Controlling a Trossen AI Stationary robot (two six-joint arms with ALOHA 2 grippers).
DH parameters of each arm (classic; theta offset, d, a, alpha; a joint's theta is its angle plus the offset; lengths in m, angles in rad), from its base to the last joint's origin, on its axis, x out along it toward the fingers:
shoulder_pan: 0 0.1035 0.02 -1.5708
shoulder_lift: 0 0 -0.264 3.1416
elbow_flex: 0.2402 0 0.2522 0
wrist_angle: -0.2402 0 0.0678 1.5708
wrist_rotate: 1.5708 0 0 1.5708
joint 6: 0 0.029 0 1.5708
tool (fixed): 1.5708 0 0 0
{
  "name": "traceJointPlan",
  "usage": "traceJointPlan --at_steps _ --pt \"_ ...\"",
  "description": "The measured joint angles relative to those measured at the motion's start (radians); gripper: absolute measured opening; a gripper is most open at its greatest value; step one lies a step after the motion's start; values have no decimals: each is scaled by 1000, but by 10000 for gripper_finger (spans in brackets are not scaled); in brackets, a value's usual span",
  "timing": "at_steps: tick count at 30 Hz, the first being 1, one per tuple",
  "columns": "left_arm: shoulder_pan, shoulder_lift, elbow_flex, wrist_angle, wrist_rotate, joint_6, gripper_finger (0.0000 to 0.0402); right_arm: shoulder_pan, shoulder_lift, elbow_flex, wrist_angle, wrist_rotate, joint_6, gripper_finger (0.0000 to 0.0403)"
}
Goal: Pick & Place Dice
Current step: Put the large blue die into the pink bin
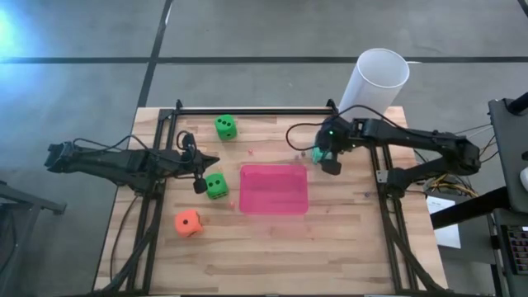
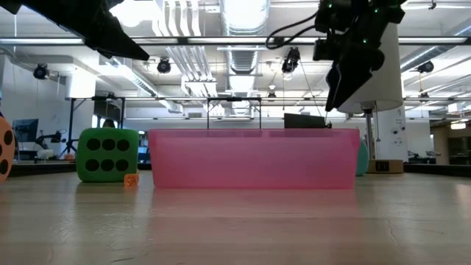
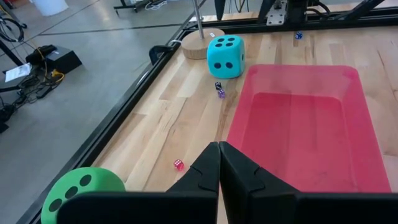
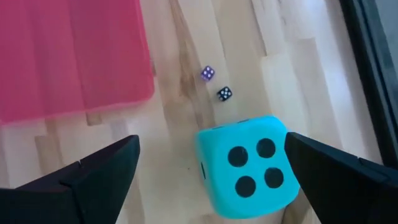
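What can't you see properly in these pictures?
- Teal die: high view, mostly under the right gripper.
- Orange die: low view, cut off by the picture's edge.
- Tiny purple die and tiny black die: too small to count pips.
- Pink tray: low view, its wall hides the inside.

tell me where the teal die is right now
The teal die sits on the wooden table below the open fingers of the right gripper, just off the far right corner of the pink tray, near the white cylinder.

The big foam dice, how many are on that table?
4: green die at the far edge, green die left of the pink tray, orange die near-left, teal die under the right gripper.
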Motion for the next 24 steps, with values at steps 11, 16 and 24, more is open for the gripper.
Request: traceJointPlan --at_steps 11,16,24 --pt "0 0 0 0 0 -1 8 -85 93 0 -14 -22 -90 400" --pt "0 0 0 0 0 -1 8 -120 123 0 -19 -39 -119 400" --pt "0 0 0 0 0 -1 8 -158 153 1 -35 -61 -194 400"
